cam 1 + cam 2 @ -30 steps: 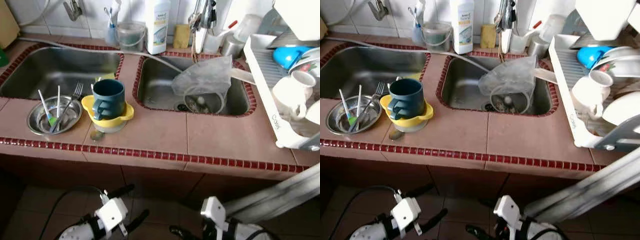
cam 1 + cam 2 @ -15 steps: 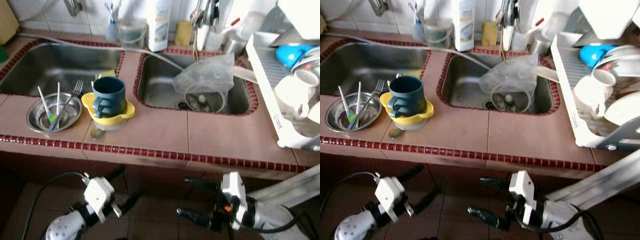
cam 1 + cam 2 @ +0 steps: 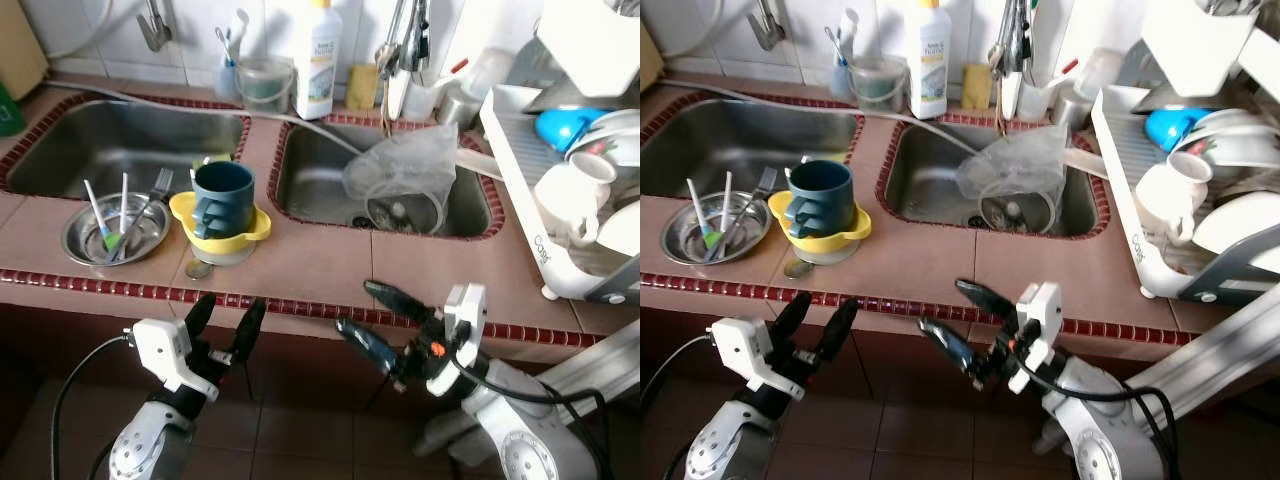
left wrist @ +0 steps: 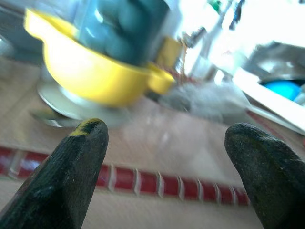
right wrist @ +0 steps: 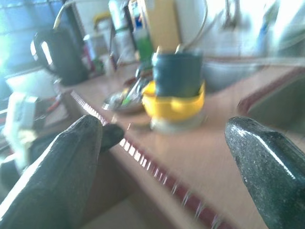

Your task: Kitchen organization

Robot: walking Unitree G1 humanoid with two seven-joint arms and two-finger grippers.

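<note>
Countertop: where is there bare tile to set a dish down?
Bare tile lies in front of the right sink, between the yellow bowl holding the teal mug and the white dish rack. The front left is crowded by that stack and the steel dish of cutlery.

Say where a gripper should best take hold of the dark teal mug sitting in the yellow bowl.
Probably the mug by its rim, from above: it stands upright and open-topped in the yellow bowl, whose wall hides its base. Its handle faces the counter edge, an alternative grip for the open left gripper.
</note>
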